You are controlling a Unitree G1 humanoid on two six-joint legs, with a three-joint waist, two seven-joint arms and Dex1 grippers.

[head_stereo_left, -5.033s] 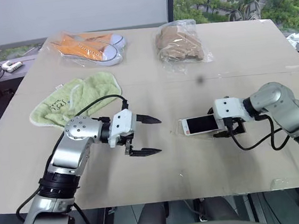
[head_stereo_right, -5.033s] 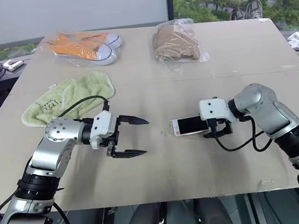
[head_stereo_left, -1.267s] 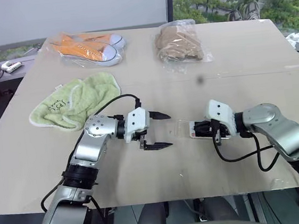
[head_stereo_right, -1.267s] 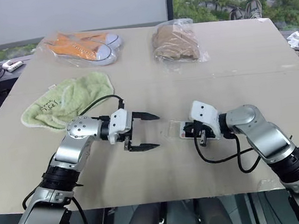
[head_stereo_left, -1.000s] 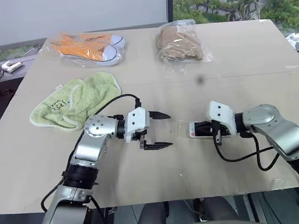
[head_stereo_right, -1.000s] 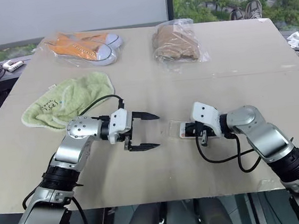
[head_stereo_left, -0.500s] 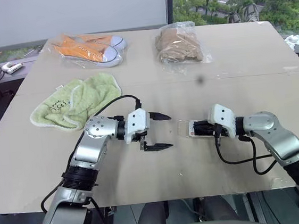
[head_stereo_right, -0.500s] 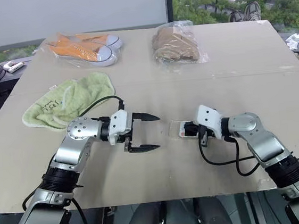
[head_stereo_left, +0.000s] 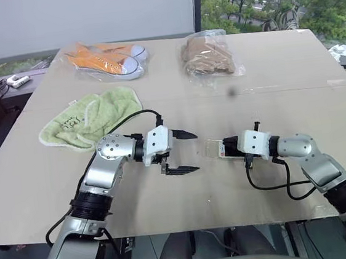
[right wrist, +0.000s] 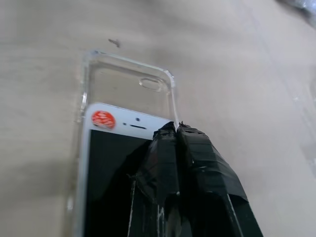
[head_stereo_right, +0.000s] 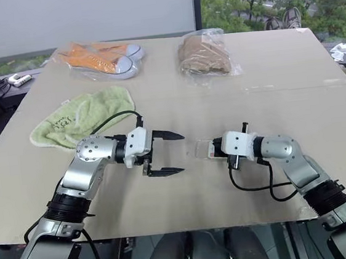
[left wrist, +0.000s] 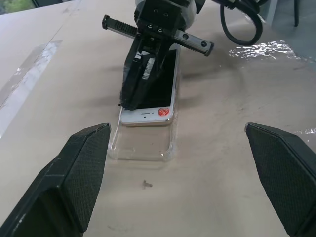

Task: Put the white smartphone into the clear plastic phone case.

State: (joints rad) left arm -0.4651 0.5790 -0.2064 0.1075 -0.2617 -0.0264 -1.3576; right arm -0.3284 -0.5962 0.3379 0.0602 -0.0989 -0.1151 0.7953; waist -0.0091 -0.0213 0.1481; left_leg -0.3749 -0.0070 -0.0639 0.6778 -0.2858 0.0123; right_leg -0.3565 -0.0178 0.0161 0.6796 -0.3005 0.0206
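Where right pincer (right wrist: 175,131) presses, white smartphone (right wrist: 111,148) screen partly hidden.

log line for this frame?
phone: partly in clear case | right tool: shut, on phone | left tool: open, apart

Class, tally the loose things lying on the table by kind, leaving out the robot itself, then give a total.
Phones: 1, the white smartphone
Phone cases: 1, the clear plastic phone case
Towels: 1, the green towel
Bagged pairs of shoes: 1, the orange sneakers
Bagged cloths: 1, the brown cloth
Total: 5
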